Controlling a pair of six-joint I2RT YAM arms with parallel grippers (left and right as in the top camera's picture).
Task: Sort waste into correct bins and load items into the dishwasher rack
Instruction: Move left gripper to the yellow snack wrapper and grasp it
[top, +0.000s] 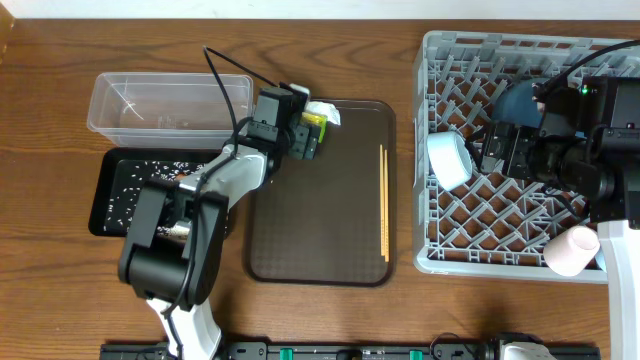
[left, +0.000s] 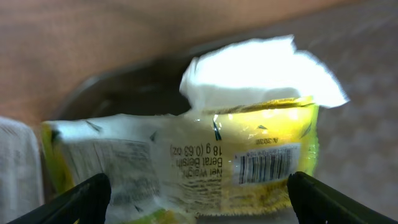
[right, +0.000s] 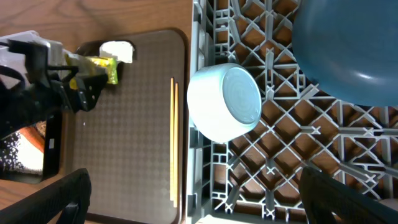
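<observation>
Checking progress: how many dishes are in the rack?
3: a blue dish at the back, a white bowl at the left edge, a pink cup at the front right. The right arm may hide more.

Left gripper (top: 306, 136): fingers stand wide. The yellow-green wrapper (left: 249, 155) fills the gap between them, with the crumpled white paper (left: 255, 68) just beyond. Clear tub (top: 165, 100) close behind. Bare floor of the brown tray (top: 310, 230) lies open to one side, as far as the chopsticks (top: 383, 200).

Right gripper (top: 488, 150): the bowl (right: 224, 102) sits directly ahead and the dark blue dish (right: 348, 50) crowds one side. The rack wall (right: 198, 37) and pegs hem in the rest.
</observation>
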